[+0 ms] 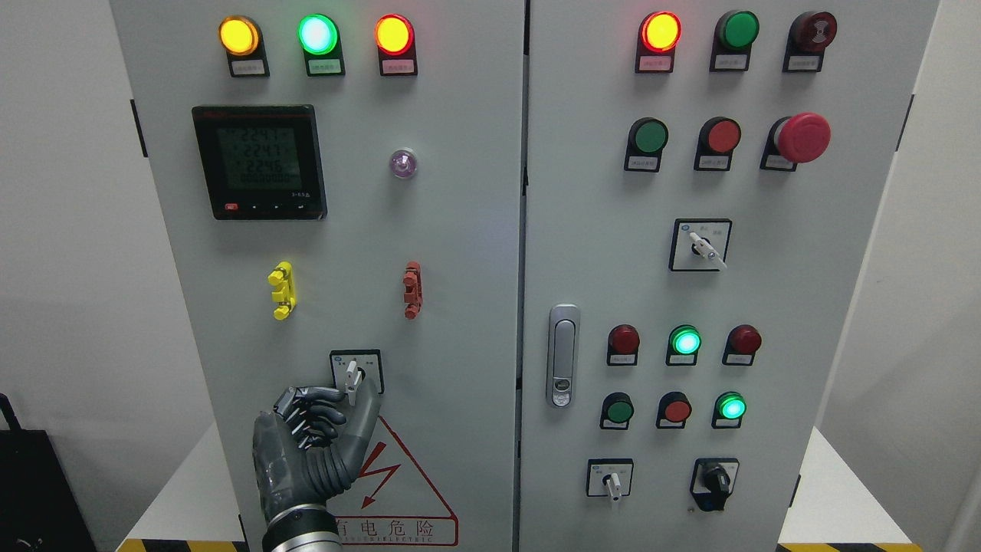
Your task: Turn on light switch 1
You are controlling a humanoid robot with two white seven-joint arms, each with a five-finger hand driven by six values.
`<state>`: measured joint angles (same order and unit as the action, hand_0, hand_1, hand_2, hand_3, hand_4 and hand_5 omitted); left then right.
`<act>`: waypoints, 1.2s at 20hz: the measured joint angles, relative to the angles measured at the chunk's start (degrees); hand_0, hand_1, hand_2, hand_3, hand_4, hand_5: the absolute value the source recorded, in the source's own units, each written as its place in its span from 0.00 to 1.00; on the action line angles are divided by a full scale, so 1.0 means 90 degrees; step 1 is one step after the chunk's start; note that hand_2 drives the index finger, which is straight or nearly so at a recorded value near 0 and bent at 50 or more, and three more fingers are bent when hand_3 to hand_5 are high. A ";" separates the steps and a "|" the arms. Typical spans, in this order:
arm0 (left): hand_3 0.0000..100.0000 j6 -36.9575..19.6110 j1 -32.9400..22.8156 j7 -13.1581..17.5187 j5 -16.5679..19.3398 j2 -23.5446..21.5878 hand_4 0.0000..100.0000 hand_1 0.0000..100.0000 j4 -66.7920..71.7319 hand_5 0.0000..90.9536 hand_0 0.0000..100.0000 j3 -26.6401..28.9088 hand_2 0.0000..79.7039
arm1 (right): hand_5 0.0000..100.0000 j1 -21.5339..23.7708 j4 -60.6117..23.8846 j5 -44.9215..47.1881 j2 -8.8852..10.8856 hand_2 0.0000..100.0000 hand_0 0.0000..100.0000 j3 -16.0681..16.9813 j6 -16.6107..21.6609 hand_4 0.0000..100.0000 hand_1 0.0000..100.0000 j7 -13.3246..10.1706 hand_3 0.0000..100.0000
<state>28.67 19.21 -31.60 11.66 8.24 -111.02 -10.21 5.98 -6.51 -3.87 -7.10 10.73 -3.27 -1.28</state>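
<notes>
Left hand (318,437) at the switch (354,373), low on the left door (337,230) under the meter (259,162). Thumb tip sits beside the white lever, index curled in from the left, pinching around it; actual contact unclear. Lever points roughly straight down. Warning sign (398,491) directly below.

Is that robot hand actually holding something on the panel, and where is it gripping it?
The left hand pinches the small white lever of the selector switch at its lower end, thumb on the right and a fingertip on the left. Whether the grip is firm cannot be told.
</notes>
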 measured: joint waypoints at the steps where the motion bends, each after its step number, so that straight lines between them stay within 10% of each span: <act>1: 0.84 0.0021 0.0007 -0.0001 -0.0004 0.0000 0.87 0.71 0.0000 0.85 0.12 0.0002 0.75 | 0.00 0.0000 0.0000 0.0000 0.0000 0.00 0.00 0.0000 0.0000 0.00 0.00 0.0000 0.00; 24: 0.84 0.0075 0.0079 0.0006 -0.0181 0.0011 0.87 0.68 0.0002 0.86 0.13 0.0010 0.73 | 0.00 0.0000 0.0000 0.0000 0.0000 0.00 0.00 0.0001 0.0000 0.00 0.00 0.0000 0.00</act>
<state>29.34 19.92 -31.55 10.03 8.34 -111.01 -10.12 5.98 -6.50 -3.87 -7.10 10.74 -3.28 -1.28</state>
